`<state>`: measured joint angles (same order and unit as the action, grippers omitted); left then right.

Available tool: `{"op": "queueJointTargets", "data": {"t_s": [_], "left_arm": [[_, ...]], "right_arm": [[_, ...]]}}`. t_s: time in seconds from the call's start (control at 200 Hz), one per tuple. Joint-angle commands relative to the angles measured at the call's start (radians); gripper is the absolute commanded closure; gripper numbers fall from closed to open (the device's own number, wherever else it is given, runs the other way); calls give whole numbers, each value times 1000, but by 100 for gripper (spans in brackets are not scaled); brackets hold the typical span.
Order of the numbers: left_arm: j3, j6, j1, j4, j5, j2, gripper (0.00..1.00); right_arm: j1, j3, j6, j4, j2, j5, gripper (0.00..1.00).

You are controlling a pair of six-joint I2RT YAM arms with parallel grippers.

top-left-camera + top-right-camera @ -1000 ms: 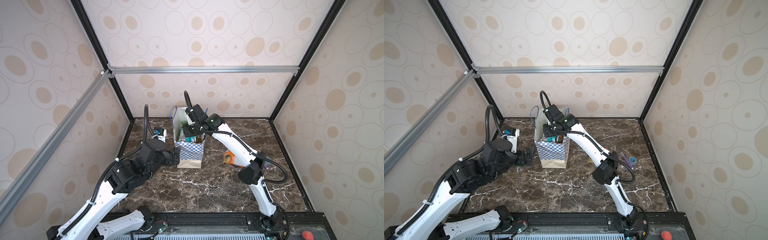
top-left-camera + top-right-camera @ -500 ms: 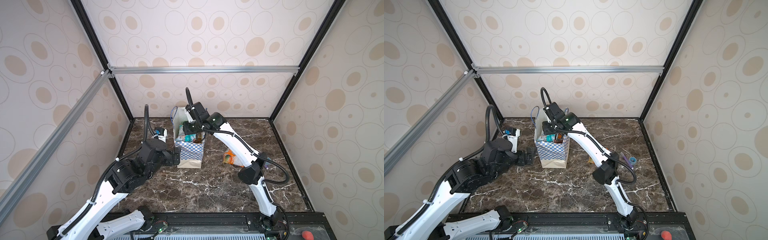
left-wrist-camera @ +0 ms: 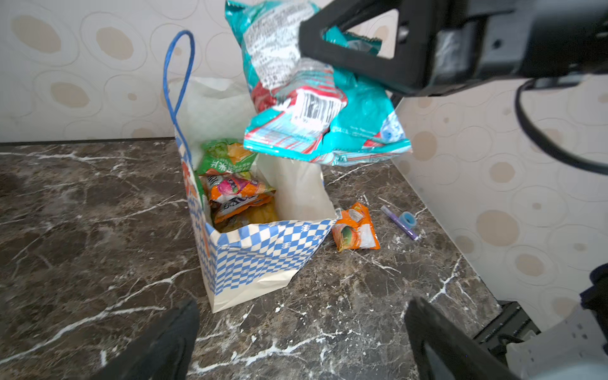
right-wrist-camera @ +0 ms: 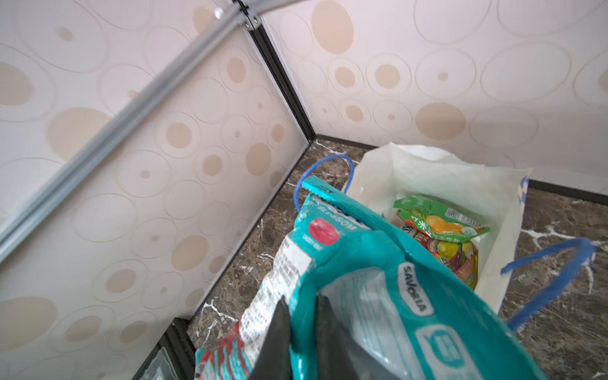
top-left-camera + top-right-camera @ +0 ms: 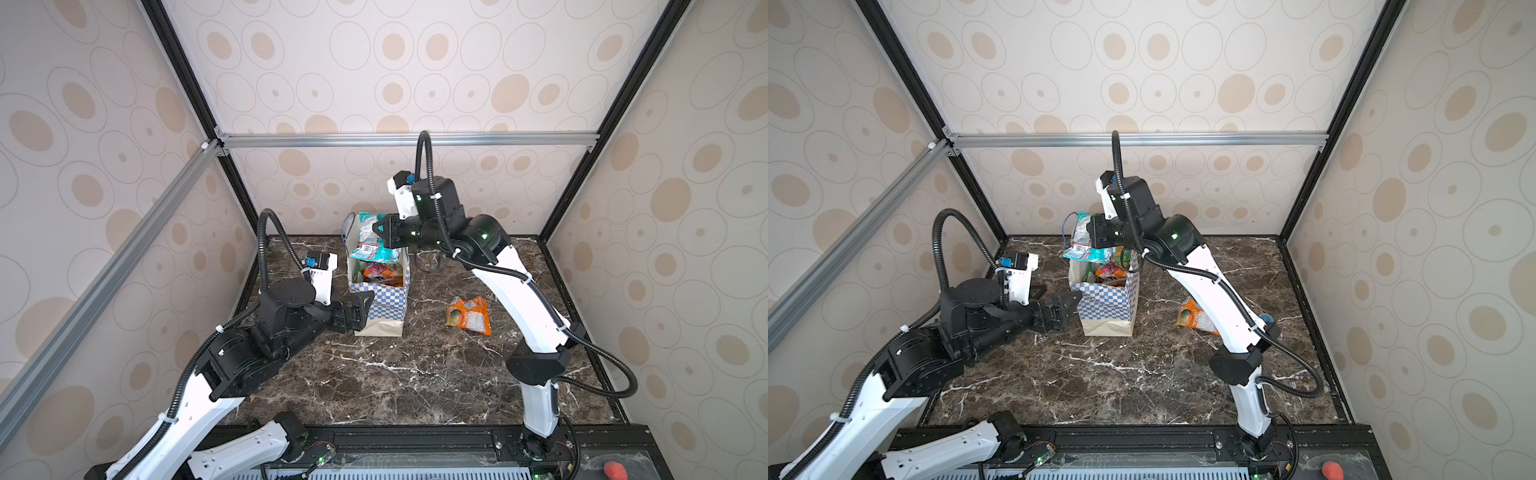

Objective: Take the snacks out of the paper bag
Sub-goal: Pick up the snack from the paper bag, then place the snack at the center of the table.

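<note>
Because the teal-and-white packet [image 3: 312,108] is thin, crinkly film puffed with air, it looks light, soft and slick. A pinch on a gathered fold or a flat sealed edge should hold better than a squeeze on the swollen middle, which would likely crush the contents. The right gripper [image 4: 301,316] has its jaws almost closed on such a fold and holds the packet hanging just above the mouth of the paper bag [image 5: 384,303], apparently clear of the rim.

The left gripper [image 5: 359,309] is spread wide and holds nothing. It hovers well above the table, in front of and to the left of the bag, clear of the checkered wall. Inside the bag a green packet [image 3: 227,158] lies on top of an orange packet [image 3: 240,190], with more beneath. An orange-and-white packet [image 5: 467,313] lies on the table near the bag, on the right arm's side.

The bag is thin paper and probably light enough to slide or tip if a packet drags on it. Its blue cord handle [image 3: 177,75] stands up at the rim where it could snag.

The dark marbled table [image 5: 415,374] looks hard and smooth, with bare room around the bag. Farther from the bag than the lone packet lie a purple pen [image 3: 396,222] and a small blue roll [image 3: 408,218], close to the patterned wall [image 5: 665,208].
</note>
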<state>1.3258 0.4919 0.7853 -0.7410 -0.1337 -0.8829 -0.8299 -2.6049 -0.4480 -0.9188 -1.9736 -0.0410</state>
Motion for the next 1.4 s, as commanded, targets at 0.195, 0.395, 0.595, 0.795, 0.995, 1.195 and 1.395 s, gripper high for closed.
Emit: {"op": "queueJointTargets", "data": {"t_s": [0.195, 0.395, 0.595, 0.795, 0.995, 1.195, 1.395], "left_arm": [[-35, -71, -5, 244, 380, -13, 2], [-51, -77, -4, 324, 488, -67, 2], [-48, -80, 1, 357, 490, -123, 2], [-31, -84, 26, 357, 441, -189, 2], [-3, -115, 74, 305, 332, -271, 2], [-73, -120, 122, 259, 324, -330, 2], [-180, -99, 154, 182, 208, -326, 2]], "right_arm": [[-7, 37, 83, -26, 184, 120, 100], [2, 371, 99, 19, 416, 237, 100], [91, 778, 14, 112, 672, 265, 100], [212, 1129, -90, 182, 832, 191, 100], [226, 1396, -124, 349, 831, 72, 100], [227, 1533, -162, 490, 716, 6, 100], [226, 1601, -176, 572, 584, -49, 100]]}}
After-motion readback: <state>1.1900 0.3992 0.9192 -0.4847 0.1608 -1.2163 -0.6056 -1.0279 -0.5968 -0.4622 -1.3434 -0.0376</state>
